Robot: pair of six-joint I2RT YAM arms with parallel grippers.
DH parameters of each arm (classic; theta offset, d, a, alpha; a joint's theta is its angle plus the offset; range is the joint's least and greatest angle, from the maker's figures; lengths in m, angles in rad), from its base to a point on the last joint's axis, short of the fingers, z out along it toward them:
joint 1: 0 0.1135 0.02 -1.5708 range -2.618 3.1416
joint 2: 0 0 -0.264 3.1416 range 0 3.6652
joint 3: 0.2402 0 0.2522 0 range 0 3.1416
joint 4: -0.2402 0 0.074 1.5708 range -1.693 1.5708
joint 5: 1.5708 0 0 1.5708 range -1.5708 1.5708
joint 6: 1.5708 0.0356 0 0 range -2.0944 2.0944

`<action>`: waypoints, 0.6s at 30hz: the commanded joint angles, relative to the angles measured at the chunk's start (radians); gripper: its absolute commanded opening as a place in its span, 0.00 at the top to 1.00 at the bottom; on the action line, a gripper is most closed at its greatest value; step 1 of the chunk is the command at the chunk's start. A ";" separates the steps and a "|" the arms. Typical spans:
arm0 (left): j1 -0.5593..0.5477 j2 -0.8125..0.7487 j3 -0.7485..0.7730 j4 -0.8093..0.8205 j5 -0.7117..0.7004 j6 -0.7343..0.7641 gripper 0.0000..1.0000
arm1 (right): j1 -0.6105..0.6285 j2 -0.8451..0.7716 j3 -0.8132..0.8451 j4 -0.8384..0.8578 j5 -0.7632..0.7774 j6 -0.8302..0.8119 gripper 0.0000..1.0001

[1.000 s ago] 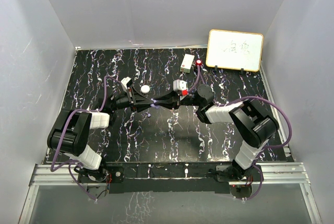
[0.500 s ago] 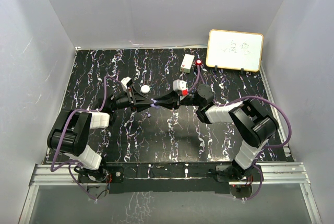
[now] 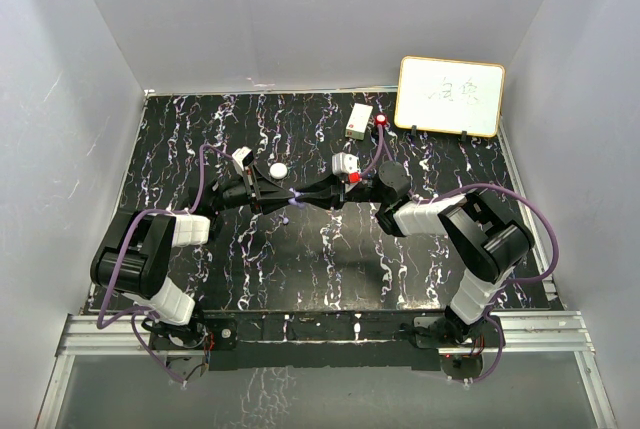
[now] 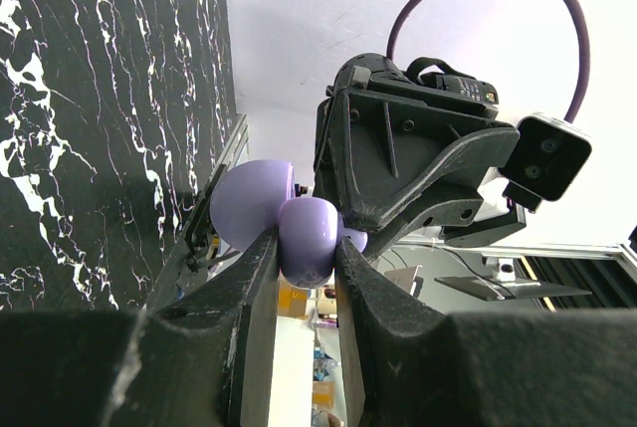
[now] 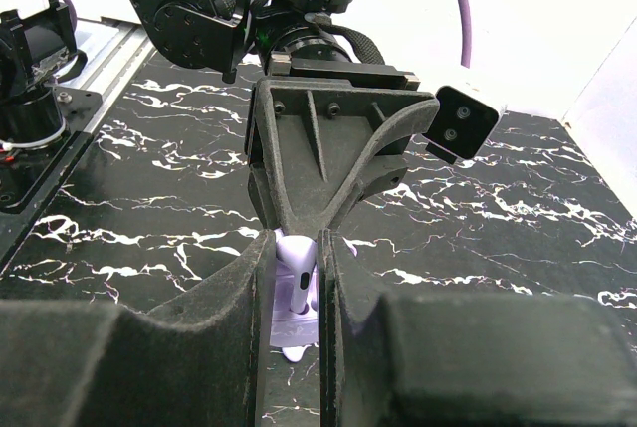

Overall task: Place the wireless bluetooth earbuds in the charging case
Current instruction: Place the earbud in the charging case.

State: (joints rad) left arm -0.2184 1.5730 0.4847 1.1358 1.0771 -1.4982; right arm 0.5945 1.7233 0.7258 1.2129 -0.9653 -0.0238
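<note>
Both grippers meet tip to tip over the middle of the table. My left gripper is shut on the purple charging case, whose open lid stands to the left of the fingers. My right gripper is shut on a pale purple earbud; its stem points down into the case. In the top view the case and earbud show only as a purple speck. Another earbud lies on the table just in front of the grippers.
A round white case lies just behind the left gripper. A white box and a red knob sit at the back. A whiteboard stands at the back right. Grey walls enclose the table.
</note>
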 commanded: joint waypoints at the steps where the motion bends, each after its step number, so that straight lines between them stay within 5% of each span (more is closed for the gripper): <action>1: -0.007 -0.048 0.040 0.023 0.013 0.000 1.00 | -0.003 0.008 0.015 0.047 -0.001 0.004 1.00; 18: -0.007 -0.067 0.046 0.037 0.010 -0.010 1.00 | -0.007 0.012 0.015 0.086 -0.005 0.028 1.00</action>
State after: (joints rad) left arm -0.2184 1.5604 0.4923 1.1358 1.0771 -1.4994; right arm 0.5930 1.7233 0.7258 1.2430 -0.9661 -0.0120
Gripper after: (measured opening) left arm 0.239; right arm 0.180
